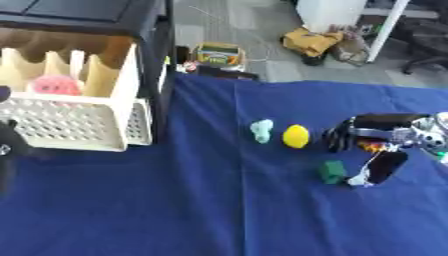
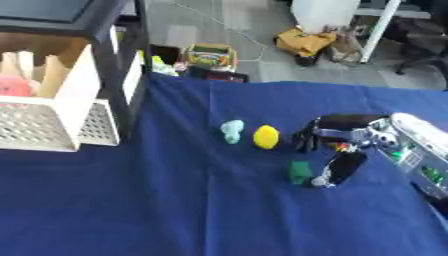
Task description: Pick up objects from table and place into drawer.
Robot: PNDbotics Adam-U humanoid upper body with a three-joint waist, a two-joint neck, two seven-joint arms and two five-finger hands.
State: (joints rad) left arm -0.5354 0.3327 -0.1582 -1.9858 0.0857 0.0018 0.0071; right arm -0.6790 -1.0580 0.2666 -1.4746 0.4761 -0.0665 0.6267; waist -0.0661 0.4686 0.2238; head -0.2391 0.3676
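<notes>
Blue-clothed table point(image 1: 219, 200) bore four items left to move: a pale green object point(image 1: 262, 130), a yellow one point(image 1: 296, 136), a dark green one point(image 1: 332, 171) and a red-orange one. One pink item point(image 1: 57, 85) already lay in the open white drawer point(image 1: 70, 125). Right hand point(image 1: 367, 142) lay spread beside them, fingers and thumb apart, holding nothing.

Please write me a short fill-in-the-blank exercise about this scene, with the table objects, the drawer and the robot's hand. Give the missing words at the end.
1. The table is covered with a ____ cloth.
2. The round yellow object lies between the pale green object and the robot's ____ hand.
3. A ____ object already sits in the white perforated plastic drawer.
4. The small dark green block lies nearest the right hand's ____.

Missing words: blue; right; pink; thumb
</notes>
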